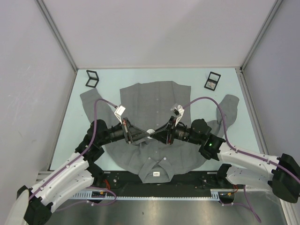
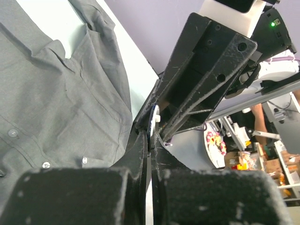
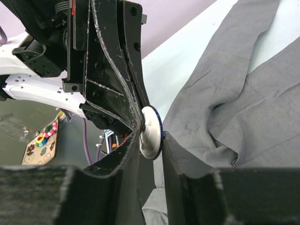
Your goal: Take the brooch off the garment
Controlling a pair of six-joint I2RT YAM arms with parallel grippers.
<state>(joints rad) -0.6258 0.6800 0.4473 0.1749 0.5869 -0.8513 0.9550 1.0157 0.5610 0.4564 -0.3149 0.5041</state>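
Observation:
The grey button-up shirt (image 1: 154, 96) lies flat on the table, collar and white neck label toward the arms. It also shows in the left wrist view (image 2: 56, 93) and the right wrist view (image 3: 243, 93). The brooch (image 1: 151, 132) is a white disc with a dark blue rim, held above the shirt's chest. My left gripper (image 1: 146, 134) and right gripper (image 1: 156, 133) meet tip to tip on it. In the right wrist view the brooch (image 3: 151, 132) sits between my right gripper's (image 3: 151, 140) fingers, no cloth on it. My left gripper (image 2: 151, 136) pinches its thin edge (image 2: 151, 125).
Two small black open boxes stand at the far side of the table, one at the left (image 1: 92, 78) and one at the right (image 1: 213, 81). Grey walls close the table in at the back and both sides. The shirt's sleeves spread out left and right.

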